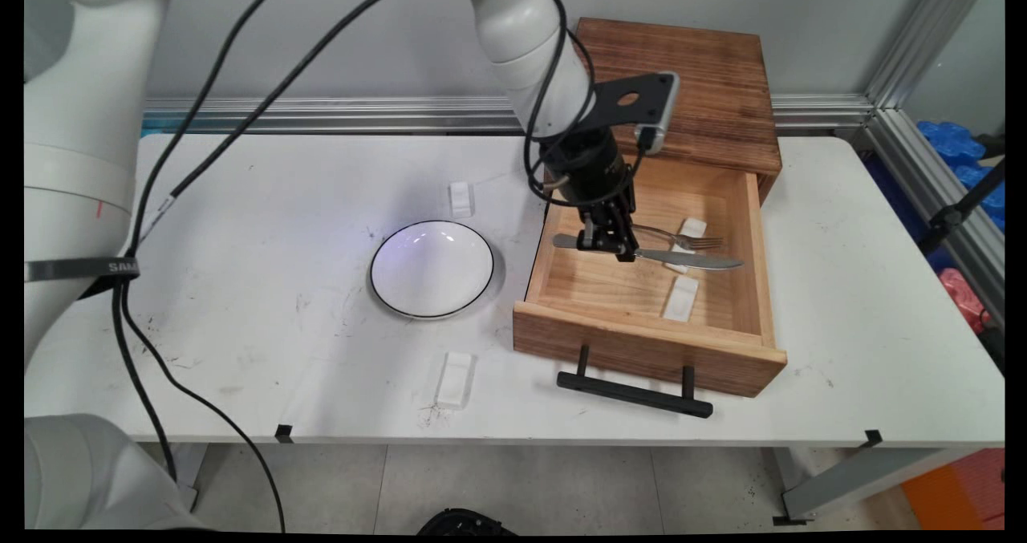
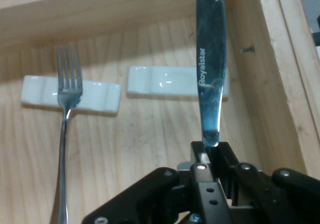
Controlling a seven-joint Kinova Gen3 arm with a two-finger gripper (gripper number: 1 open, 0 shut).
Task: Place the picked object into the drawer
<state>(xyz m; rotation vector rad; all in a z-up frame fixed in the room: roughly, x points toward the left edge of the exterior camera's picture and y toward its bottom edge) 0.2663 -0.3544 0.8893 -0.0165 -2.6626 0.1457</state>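
My gripper (image 1: 616, 248) pinches a knife (image 1: 682, 259) inside the open drawer (image 1: 650, 342).
My jaws are pressed on the knife near its middle, its blade lying over one white rest (image 2: 165, 80) in the drawer. A fork (image 2: 66, 114) lies in the drawer on a second rest (image 2: 95, 95). Left of the drawer stands a plate (image 1: 432, 269) on the table (image 1: 265, 230).

White desk (image 1: 241, 350) before a pale grey wall (image 1: 345, 38).
An aluminium rail (image 1: 321, 115) runs along the wall's base; grey floor tiles (image 1: 513, 487) lie below the desk's near edge.
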